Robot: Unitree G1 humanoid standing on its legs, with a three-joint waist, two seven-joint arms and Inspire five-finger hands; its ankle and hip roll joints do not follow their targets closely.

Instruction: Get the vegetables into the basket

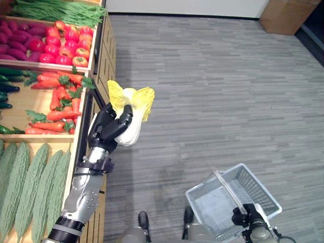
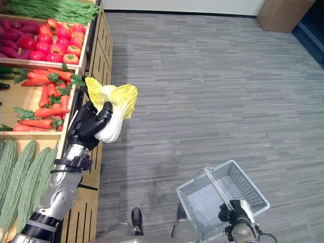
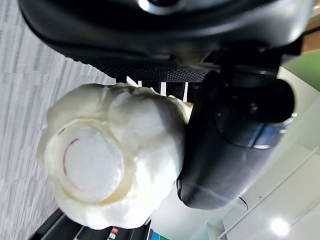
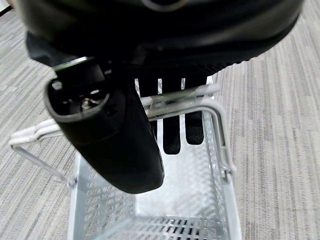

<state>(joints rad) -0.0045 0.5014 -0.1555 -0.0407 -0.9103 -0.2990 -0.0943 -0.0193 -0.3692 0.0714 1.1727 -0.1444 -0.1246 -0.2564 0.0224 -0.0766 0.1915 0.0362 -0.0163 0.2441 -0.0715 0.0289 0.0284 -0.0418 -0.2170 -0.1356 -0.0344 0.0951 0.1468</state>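
My left hand [image 1: 107, 129] is shut on a napa cabbage [image 1: 130, 109] with a white base and yellow leaves, held up in the air just off the edge of the vegetable shelf. The left wrist view looks at the cabbage's round white stem end [image 3: 95, 165] with my thumb [image 3: 235, 145] pressed beside it. A light grey plastic basket [image 1: 260, 195] hangs low at the right, and my right hand [image 1: 247, 216] is shut on its handle [image 4: 172, 102]. The basket's bottom [image 4: 155, 200] holds nothing.
Wooden shelf crates at the left hold carrots [image 1: 61, 101], tomatoes [image 1: 68, 48], purple sweet potatoes [image 1: 17, 43], green beans [image 1: 55, 10], cucumbers [image 1: 7, 81] and bitter gourds [image 1: 35, 187]. Grey plank floor [image 1: 217, 86] spreads to the right. A cardboard box [image 1: 286, 15] stands far right.
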